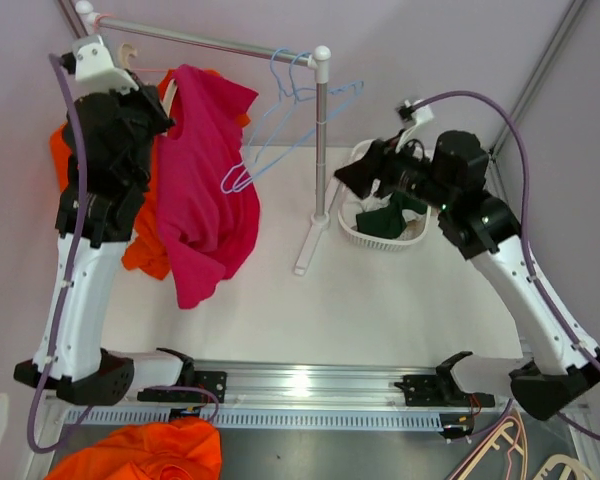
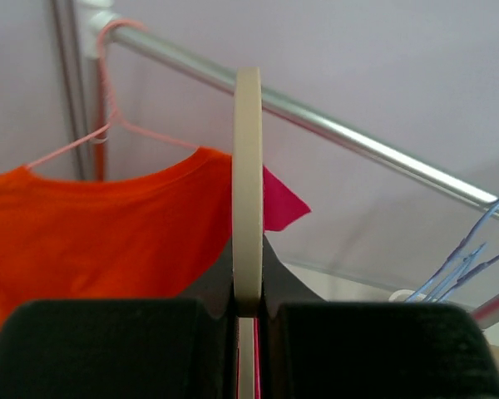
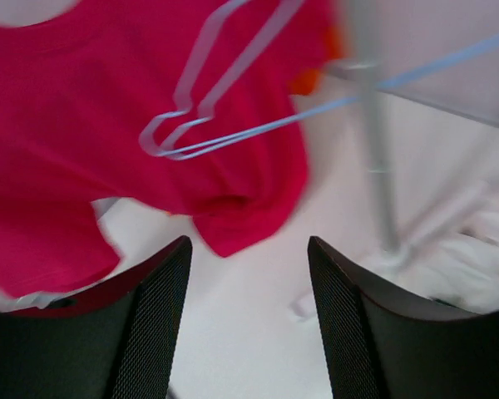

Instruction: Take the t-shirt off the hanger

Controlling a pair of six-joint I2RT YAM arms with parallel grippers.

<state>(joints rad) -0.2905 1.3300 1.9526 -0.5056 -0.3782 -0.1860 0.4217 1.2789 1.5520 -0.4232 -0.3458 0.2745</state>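
At ten o'clock of the overhead view, your left gripper (image 2: 248, 307) is clamped on the cream hanger (image 2: 248, 166), the pink t-shirt (image 1: 205, 190) apparently not yet pulled off it, while your right gripper (image 3: 249, 249), at two o'clock, gapes wide and empty.

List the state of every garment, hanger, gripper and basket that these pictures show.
Flat cream hanger, clamped in the left gripper, near the silver rail.
Magenta t-shirt, hanging on the cream hanger, not yet removed.
Left gripper, shut on the cream hanger.
Right gripper, open, holding nothing.
Orange t-shirt, hanging on a pink wire hanger.
Blue wire hangers, hanging on the rail, bare.
White basket, holding dark green cloth.
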